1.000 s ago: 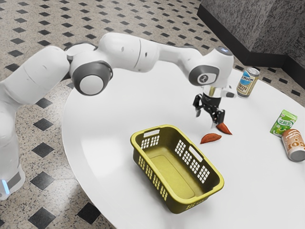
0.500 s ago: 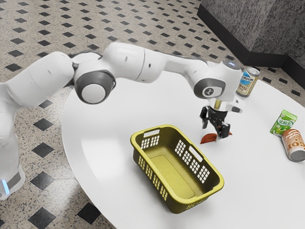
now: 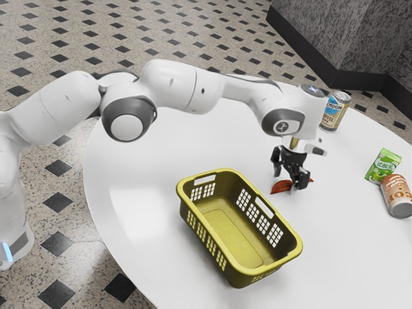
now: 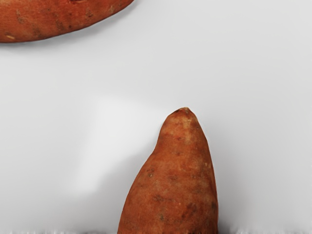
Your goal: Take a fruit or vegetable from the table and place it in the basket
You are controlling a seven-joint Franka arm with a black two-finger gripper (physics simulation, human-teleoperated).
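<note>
White table: gripper lowered over a sweet potato

Over the last second the gripper has come down and a little toward the exterior view's right, settling at the sweet potato nearer the basket. Its fingers stand wide, with no firm hold to be seen. That vegetable lies on the tabletop, well in from the table's curved left edge in the exterior view; a second sweet potato lies just beside it. Reaching looks nearly finished, so closing and lifting should come next, the basket drop after.
</note>
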